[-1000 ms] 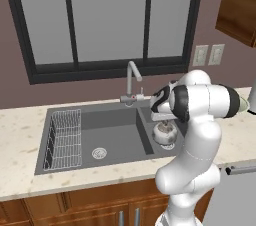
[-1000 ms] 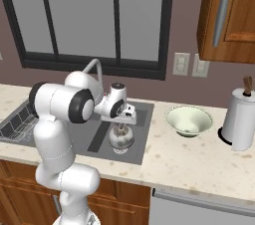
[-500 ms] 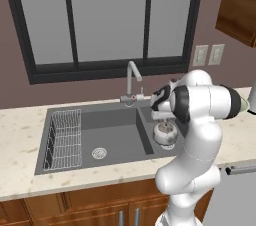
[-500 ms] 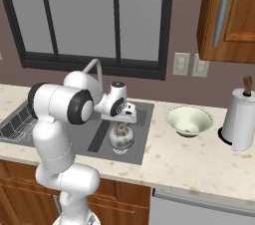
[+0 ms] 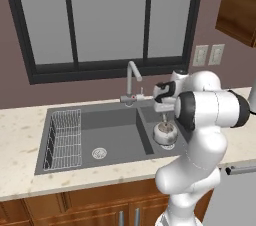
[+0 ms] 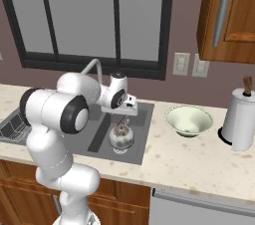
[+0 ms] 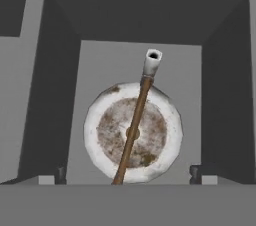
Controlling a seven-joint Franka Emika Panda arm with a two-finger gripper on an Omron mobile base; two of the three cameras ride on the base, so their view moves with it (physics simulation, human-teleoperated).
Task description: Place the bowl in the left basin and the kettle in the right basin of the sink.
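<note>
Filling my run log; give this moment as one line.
kettle: in right basin | gripper: open above it | bowl: on counter

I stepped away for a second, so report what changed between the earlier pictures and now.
The gripper let go of the kettle: its fingers now stand wide apart on either side, and the kettle sits free on the floor of the right basin. The arm rose, lifting the gripper off the kettle. The bowl stayed on the counter right of the sink.
</note>
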